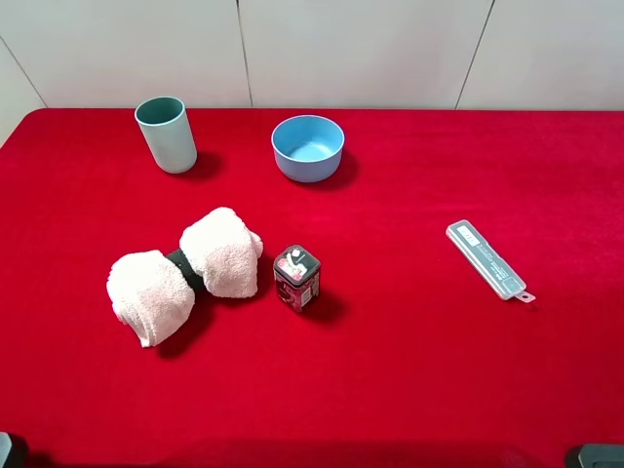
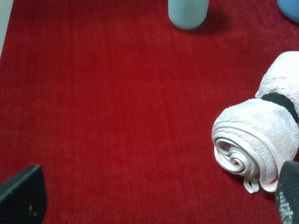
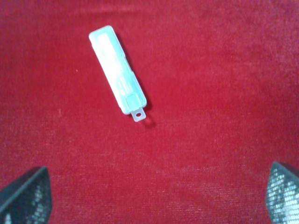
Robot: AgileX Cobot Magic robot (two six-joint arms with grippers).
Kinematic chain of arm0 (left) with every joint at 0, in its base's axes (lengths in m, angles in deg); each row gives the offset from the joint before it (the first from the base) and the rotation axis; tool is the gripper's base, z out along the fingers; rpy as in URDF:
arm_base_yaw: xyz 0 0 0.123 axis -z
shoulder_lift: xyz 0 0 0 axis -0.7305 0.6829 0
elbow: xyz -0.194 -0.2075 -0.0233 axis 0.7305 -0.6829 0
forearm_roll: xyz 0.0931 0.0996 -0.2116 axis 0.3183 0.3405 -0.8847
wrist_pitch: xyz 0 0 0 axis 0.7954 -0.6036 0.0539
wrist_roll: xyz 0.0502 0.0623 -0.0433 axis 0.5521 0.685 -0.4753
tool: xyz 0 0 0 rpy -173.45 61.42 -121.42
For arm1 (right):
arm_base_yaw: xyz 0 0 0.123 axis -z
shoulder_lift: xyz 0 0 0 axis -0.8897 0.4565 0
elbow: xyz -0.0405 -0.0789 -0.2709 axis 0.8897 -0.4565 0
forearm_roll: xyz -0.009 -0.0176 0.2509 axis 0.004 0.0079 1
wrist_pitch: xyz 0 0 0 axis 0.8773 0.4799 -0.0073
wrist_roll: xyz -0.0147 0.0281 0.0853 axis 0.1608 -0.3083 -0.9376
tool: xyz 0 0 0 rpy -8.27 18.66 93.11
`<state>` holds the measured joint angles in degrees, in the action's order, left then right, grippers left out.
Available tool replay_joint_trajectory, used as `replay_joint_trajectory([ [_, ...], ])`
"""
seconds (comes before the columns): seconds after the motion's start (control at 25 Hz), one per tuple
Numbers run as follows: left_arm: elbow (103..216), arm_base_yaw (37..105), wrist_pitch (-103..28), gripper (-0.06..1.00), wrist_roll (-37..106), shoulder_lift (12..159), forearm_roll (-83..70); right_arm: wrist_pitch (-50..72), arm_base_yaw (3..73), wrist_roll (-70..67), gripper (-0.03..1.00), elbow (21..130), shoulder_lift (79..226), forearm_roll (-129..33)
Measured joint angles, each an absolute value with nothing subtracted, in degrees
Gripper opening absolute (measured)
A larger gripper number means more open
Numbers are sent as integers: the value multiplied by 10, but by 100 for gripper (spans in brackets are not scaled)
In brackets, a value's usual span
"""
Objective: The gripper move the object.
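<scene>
Showing at the very bottom corners of the high view are only 2 dark bits of the arms, left (image 1: 8, 450) and right (image 1: 597, 455). Each wrist view shows its own gripper with the fingers spread wide apart and nothing between them: the left gripper (image 2: 154, 198) hangs over bare red cloth (image 1: 390, 390) with the towel's rolled end by one finger (image 2: 288, 196), and the right gripper (image 3: 156, 193) hangs over cloth near the case.

Just below the middle of the high view, slightly left, stands the tin (image 1: 296, 278), upright on the cloth, black lid with a white label up, red-pink sides showing. It is well apart from both grippers. Just to its left lies the pink towel roll (image 1: 185, 273), cinched by a dark band at its waist, its right lobe close beside the tin; touching or not, I cannot tell.

At right of the frame, the clear case (image 1: 489, 260) lies flat and slanted, its small tab toward the lower right, far from the tin.

Farther back, the blue bowl (image 1: 308, 147) sits in the upper middle, and the grey-green cup (image 1: 166, 135) stands upright in the upper left. Behind the cloth runs a white wall (image 1: 341, 49).
</scene>
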<state>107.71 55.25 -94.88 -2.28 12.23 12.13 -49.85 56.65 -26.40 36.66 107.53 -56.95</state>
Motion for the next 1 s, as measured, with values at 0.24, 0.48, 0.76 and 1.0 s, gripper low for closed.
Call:
replay_joint_trajectory([
  [0.24,1077,552,-949,97,-23,122,121,-477,605,-264,69,333,974,-569],
  [0.48,1077,552,-949,97,-23,122,121,-407,672,-264,69,289,887,-569],
  [0.76,1077,552,-949,97,-23,122,121,-382,691,-264,69,240,817,-569],
  [1.0,1077,552,-949,97,-23,122,121,-382,691,-264,69,240,793,-569],
])
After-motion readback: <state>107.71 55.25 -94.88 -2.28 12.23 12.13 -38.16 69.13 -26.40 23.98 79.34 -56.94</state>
